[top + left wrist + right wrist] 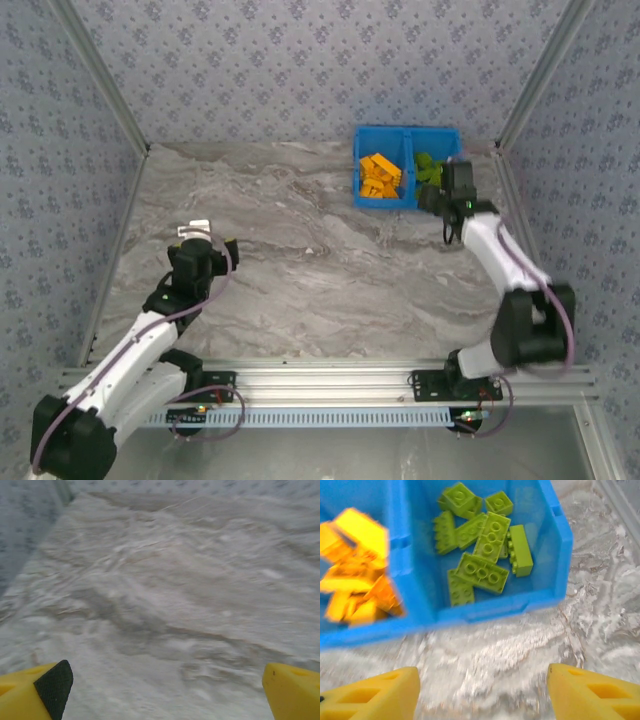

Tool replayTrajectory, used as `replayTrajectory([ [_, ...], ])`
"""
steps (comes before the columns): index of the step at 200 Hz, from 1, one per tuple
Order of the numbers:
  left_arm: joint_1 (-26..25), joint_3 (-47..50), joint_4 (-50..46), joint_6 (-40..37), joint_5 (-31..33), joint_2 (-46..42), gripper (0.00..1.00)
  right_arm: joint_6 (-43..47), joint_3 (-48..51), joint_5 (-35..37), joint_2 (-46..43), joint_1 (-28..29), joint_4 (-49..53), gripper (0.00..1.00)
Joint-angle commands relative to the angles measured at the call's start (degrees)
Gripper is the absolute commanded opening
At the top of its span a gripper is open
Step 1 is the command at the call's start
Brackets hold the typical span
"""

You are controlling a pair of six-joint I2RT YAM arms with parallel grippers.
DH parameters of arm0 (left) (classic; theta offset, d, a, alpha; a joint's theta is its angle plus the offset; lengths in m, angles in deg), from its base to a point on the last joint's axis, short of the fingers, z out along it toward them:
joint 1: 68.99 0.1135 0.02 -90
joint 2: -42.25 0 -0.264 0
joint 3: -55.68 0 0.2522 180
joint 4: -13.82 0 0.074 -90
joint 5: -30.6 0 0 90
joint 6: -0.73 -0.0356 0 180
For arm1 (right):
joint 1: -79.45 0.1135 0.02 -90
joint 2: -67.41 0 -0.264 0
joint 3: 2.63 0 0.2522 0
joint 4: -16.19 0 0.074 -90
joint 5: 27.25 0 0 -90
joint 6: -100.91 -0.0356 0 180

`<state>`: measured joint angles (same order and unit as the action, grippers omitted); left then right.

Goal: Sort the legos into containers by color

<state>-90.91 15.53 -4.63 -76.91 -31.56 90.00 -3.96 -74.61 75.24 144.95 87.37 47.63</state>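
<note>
Operator: Where do the legos [487,542] lie?

Observer: All of them are in the blue bin [385,203], at the far right of the marble-patterned table [280,270]. The orange legos [380,175] fill the left compartment and the green legos [430,168] the right one, with the divider [415,555] between them.

Operator: And seen from the right wrist?

Observer: The green legos lie loose and overlapping on the floor of their compartment, several upside down. One lies on its side near the right wall. The orange legos are a blurred heap at the left.

Operator: The right gripper [482,692]?

Observer: It is just in front of the bin's near wall, above the table. Its yellow fingers [370,697] are spread apart and empty.

Operator: The left gripper [164,690]?

Observer: It is well apart from the bin, over the table at the left. Its jaws are spread wide, gripping nothing.
</note>
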Motion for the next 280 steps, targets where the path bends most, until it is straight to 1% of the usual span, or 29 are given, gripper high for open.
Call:
replayTrajectory([
  [1, 2.21, 2.16, 10.6, -4.77, 9.97, 4.14, 0.99, 3.6, 12.78, 6.94, -12.3, 2.93, -10.35, 0.73],
  [17, 4.44, 4.41, 15.04, -5.96, 9.11, 6.96, 0.99, 5.89, 23.77, 9.78, -20.72, 3.49, -16.97, 0.77],
  [25, 5.59, 5.75, 17.8, -6.98, 8.26, 7.93, 0.99, 7.12, 29.31, 11.7, -23.51, 3.59, -20.65, 0.83],
  [39, 7.86, 7.8, 21.72, -8.52, 5.37, 8.88, 0.99, 9.43, 36.93, 14.5, -25.63, 3.42, -28.04, 0.99],
  [48, 9.63, 8.79, 23.68, -9.24, 1.14, 9.55, 0.99, 10.02, 40.25, 14.73, -24.72, 2.81, -32.49, 1.0],
  [65, 12.84, 9.14, 26.63, -9.11, -4.68, 11.9, 0.99, 10.68, 42.01, 11.96, -16.63, 0.33, -40.99, 1.0],
  [73, 13.89, 9.49, 29.53, -8.92, -5.48, 13.87, 0.99, 9.94, 38.74, 11.79, -12.66, 0.32, -38.16, 1.0],
  [82, 14.71, 8.33, 29.61, -8.87, -5.62, 15.9, 0.99, 13.42, 38.91, 11.92, -8.06, 1.05, -47.28, 1.0],
  [93, 15.33, 7.79, 33.22, -10.35, -6.43, 18.83, 0.99, 15.53, 39.27, 11.07, -2.43, 0.7, -58.39, 1.0],
  [99, 15.51, 7.87, 36.0, -11.51, -7.23, 20.44, 0.99, 18.53, 37.81, 11.08, 0.63, 0.64, -60.53, 1.0],
  [102, 15.66, 7.83, 37.43, -12.01, -7.65, 21.28, 0.99, 17.22, 36.97, 11.44, 2.04, 0.67, -59.24, 1.0],
  [104, 15.76, 7.78, 38.27, -12.27, -7.87, 21.91, 0.99, 17.11, 36.69, 10.94, 3.22, 0.22, -59.18, 1.0],
  [113, 16.35, 7.65, 42.52, -12.88, -9.38, 24.46, 0.99, 17.9, 38.32, 7.32, 9.47, -3.51, -71.6, 0.99],
  [117, 16.66, 7.44, 44.23, -12.99, -10.27, 25.71, 0.99, 14.24, 38.75, 4.64, 9.76, -5.92, -69.58, 1.0],
  [127, 17.5, 6.64, 47.73, -13.02, -11.94, 28.77, 0.99, 12.19, 39.25, -1.09, 9.13, -9.78, -69.17, 1.0],
  [139, 19.07, 5.56, 51.67, -11.86, -15.74, 34.45, 0.99, 13.2, 38.52, 0.76, 9.68, -8.62, -68.85, 1.0],
  [145, 19.47, 4.62, 53.31, -11.28, -15.8, 38.69, 0.99, 13.33, 37.63, 1.39, 9.57, -8.19, -67.21, 1.0],
  [151, 20.05, 4.51, 59.63, -11.48, -15.57, 42.46, 0.99, 13.53, 37.48, 2.08, 9.69, -7.84, -66.89, 1.0],
  [153, 20.35, 4.84, 59.86, -11.26, -16.44, 42.37, 0.99, 13.59, 37.58, 2.2, 9.73, -7.84, -67.42, 1.0],
  [160, 21.62, 3.51, 50.18, -8.98, -17.55, 39.17, 0.99, 13.86, 37.62, 2.65, 9.71, -7.5, -67.6, 1.0],
  [162, 21.93, 2.83, 49.33, -8.57, -17.73, 39.07, 0.99, 13.9, 37.58, 2.76, 9.73, -7.4, -67.37, 1.0],
  [171, 22.15, 4.53, 56.4, -9.26, -18.42, 41.0, 0.99, 13.84, 37.52, 2.09, 9.71, -7.55, -67.36, 1.0],
  [182, 22.03, 3.15, 50.69, -8.84, -18.33, 39.44, 0.99, 13.9, 37.48, 1.61, 9.72, -7.7, -67.07, 1.0],
  [191, 22.08, 4.03, 54.6, -9.18, -18.09, 40.54, 0.99, 14.21, 37.3, 0.77, 9.64, -7.69, -66.78, 1.0],
  [200, 22.0, 3.32, 51.53, -9.0, -18.15, 39.7, 0.99, 14.56, 36.97, -0.76, 9.6, -7.89, -66.18, 1.0],
  [208, 21.94, 3.94, 53.86, -9.25, -18.07, 40.36, 0.99, 14.76, 36.82, -2.19, 9.59, -8.12, -65.79, 1.0],
  [235, 22.0, 3.15, 51.75, -9.78, -19.98, 40.02, 0.99, 15.77, 35.48, -10.23, 9.72, -9.77, -62.96, 1.0],
  [251, 22.0, 2.67, 51.1, -10.56, -22.15, 40.06, 0.99, 15.97, 35.67, -10.85, 9.65, -9.79, -63.25, 1.0],
  [280, 22.01, 2.66, 51.09, -10.64, -22.3, 40.06, 0.99, 16.37, 35.98, -11.88, 9.65, -9.9, -63.81, 1.0],
])
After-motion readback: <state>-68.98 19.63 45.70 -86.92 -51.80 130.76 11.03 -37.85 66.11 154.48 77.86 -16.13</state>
